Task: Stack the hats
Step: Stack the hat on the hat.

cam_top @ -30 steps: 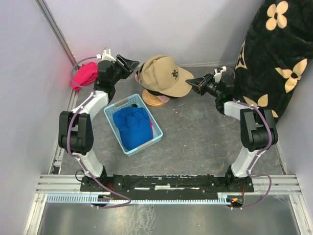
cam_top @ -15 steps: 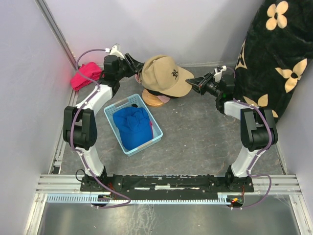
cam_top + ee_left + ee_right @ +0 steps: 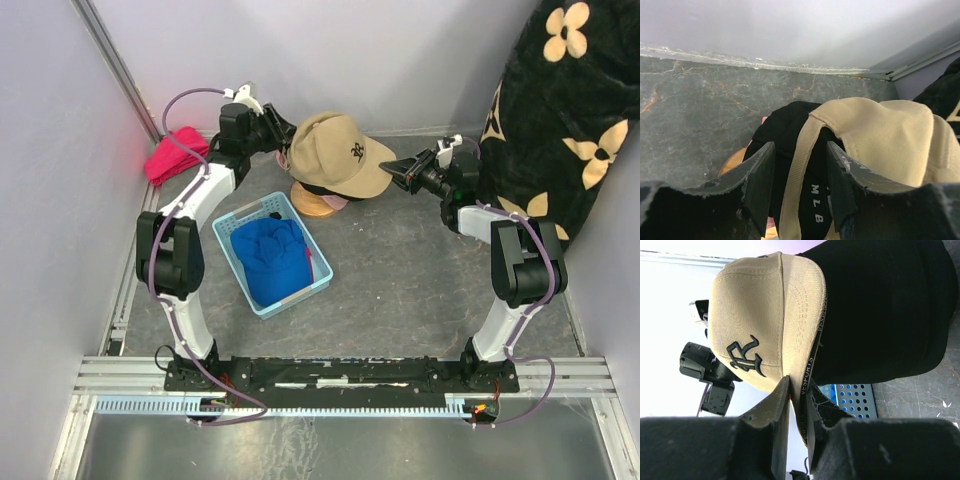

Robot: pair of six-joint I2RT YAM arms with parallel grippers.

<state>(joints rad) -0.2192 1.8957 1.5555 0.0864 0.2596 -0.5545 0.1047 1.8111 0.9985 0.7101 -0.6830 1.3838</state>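
Left wrist: jaws apart, "MLB" black cap [image 3: 782, 127]; right jaws tight on tan cap [image 3: 755, 315]

This is probably a robotics lab cell. Plain pale walls [image 3: 330, 50] box in a grey worktop [image 3: 400, 280] edged by aluminium rails [image 3: 100, 375].

text="MLB" | on=black cap [image 3: 785, 131], beside strap of tan cap [image 3: 880, 135] | text="…SPORTS" | on=tan cap's brim-edge tape [image 3: 809, 371]

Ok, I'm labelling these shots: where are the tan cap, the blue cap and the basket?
tan cap [image 3: 330, 146]: top view, on its crown beside the logo.
blue cap [image 3: 270, 258]: top view, middle of its crown.
basket [image 3: 240, 213]: top view, on its far rim.
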